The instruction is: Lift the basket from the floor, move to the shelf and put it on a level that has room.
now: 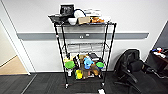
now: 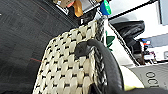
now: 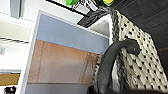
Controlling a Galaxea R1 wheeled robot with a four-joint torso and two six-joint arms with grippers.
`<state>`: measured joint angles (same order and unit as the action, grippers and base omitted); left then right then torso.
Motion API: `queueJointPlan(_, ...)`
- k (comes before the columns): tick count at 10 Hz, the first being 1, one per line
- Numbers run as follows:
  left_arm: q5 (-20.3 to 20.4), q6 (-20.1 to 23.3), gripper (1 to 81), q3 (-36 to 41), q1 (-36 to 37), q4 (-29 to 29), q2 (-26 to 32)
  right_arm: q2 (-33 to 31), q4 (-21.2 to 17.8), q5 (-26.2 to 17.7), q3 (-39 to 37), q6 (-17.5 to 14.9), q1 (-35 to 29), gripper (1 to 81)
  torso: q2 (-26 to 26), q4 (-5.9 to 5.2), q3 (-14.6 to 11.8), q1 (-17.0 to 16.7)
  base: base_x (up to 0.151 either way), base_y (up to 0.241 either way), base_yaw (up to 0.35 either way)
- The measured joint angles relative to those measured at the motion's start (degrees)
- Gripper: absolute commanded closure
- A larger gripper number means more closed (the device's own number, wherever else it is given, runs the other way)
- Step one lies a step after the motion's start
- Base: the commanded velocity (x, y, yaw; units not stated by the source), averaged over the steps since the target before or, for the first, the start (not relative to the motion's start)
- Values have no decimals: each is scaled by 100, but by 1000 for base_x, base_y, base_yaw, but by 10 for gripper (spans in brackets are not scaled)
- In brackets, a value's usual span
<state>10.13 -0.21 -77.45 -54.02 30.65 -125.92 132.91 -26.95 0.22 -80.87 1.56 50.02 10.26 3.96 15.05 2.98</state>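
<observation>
The shelf (image 1: 85, 53) stood straight ahead of the robot against the pale wall, and everything else could be placed from it. Its top tier was crowded with a white bowl (image 1: 72, 21), a cardboard box (image 1: 84, 20) and other clutter, its lowest tier was packed with colourful items, and only the middle level (image 1: 86, 47) looked bare. An office chair (image 1: 133, 70) sat to the right of the shelf, and the floor (image 1: 37, 83) lay dark in front of it. The basket (image 2: 67, 67) was off the carpet and short of the shelf, carried between the two arms: the left wrist view looked along one woven side with its dark loop handle (image 2: 105, 62) arching close by, and the right wrist view showed the opposite side and its handle (image 3: 110, 62). The fingers of neither gripper could be made out, so how widely they stood could not be told, but both were most likely clamped on the handles. The risks seemed to lie in the approach. If the basket hung from soft loops it could swing or tip, and one side slipping would probably drop it. The gap over the middle level looked shallow, so a basket brought in too high or tilted might catch the top tier's wire edge or a post, and the rack, being on casters, might roll away if pushed.
</observation>
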Motion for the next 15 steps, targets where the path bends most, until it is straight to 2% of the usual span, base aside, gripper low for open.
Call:
queueJointPlan(2, -38, -1, 811, -13, -2, -55, -10, -6, 2, -11, -11, 0, 39, 811, 6, 0, -155, 0, 0, 0, 0)
queueJointPlan(5, -106, -6, 811, -13, -15, -190, -10, -13, 2, -22, -11, 0, 85, 811, 11, 0, -219, -11, 21, 0, 0)
queueJointPlan(15, -140, -9, 811, -13, -28, -279, 6, -11, 2, -27, -63, 0, 141, 811, 15, 0, -223, -22, 128, 0, 0)
